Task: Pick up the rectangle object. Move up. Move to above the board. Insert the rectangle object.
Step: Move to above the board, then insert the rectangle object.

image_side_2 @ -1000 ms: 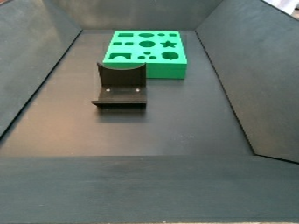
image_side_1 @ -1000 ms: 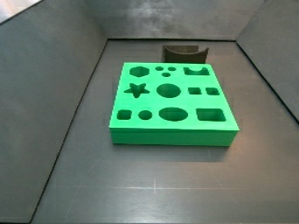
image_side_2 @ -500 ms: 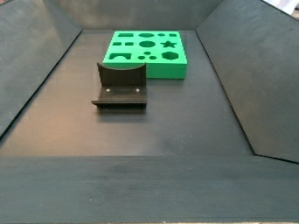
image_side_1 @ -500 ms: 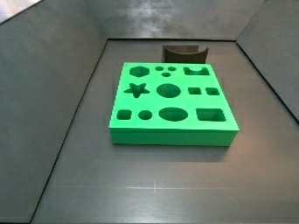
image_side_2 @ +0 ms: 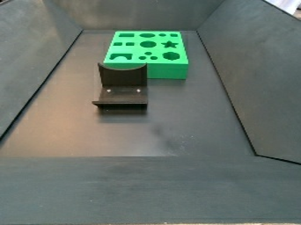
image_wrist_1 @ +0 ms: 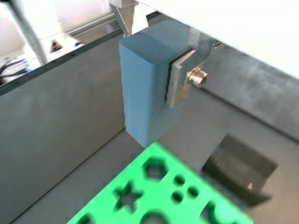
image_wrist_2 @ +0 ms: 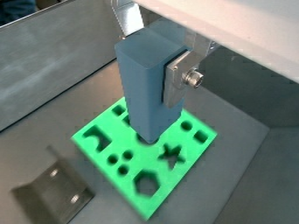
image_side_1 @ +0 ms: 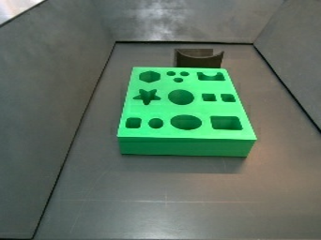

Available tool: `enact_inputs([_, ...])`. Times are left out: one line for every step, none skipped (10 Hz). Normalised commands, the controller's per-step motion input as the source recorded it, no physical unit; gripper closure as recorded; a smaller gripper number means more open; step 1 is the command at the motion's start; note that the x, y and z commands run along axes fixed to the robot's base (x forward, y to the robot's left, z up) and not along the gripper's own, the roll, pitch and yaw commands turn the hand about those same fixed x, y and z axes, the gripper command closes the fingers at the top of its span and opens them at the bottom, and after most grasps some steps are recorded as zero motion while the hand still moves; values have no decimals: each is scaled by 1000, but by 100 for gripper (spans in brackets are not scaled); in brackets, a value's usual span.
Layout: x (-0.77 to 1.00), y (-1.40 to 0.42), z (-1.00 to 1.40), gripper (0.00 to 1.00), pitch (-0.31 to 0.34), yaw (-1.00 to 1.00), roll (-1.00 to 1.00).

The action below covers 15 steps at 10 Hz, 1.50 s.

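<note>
The rectangle object (image_wrist_1: pixel 149 87) is being held between the fingers (image_wrist_1: pixel 179 77) of the gripper (image_wrist_2: pixel 149 68), which is closed on it; in both wrist views one silver plate is seen pressing on its side face, while the opposite finger is hidden behind the block. The gripper is being kept high over the floor, and it is not appearing in either side view, so its height cannot be judged from there.

The block is hanging upright, with its long axis vertical and its lower end pointing down toward the board (image_wrist_2: pixel 105 140). In a wrist view this end is seen over the middle of the board, well apart from its surface.

The step in hand is probably the move to above the board, or its end. For the next move, the lower end is to be lined up over the matching rectangular cutout before lowering; which cutout fits cannot be told with certainty here. The fixture (image_side_2: pixel 120 84) is standing just beside the board.
</note>
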Motion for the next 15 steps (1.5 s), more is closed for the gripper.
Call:
enact_inputs([156,-1000,28,100,108,6,6])
enact_inputs([172,-1000,37,100,115,6,4])
enact_inputs([195,-1000,45,100,125,7,4])
enact_inputs([162,-713,38,100,132,10,9])
enact_inputs([126,-437,37,100,130,8,18])
enact_inputs([83,-212,26,100,101,9,22])
enact_inputs([0,0,0,100,6,0,0])
enact_inputs([40,0,-3,100,0,-31,0])
enact_inputs([63,0,-57,100,-27,-483,0])
enact_inputs([77,60,-123,100,-130,-917,0])
enact_inputs([31,11,-149,100,-114,-994,0])
enact_inputs([140,80,-131,100,-114,-917,-3])
enact_inputs([17,14,-171,100,-139,-991,0])
enact_inputs([0,0,-189,100,-147,-1000,0])
enact_inputs([0,3,-189,100,-149,-1000,0])
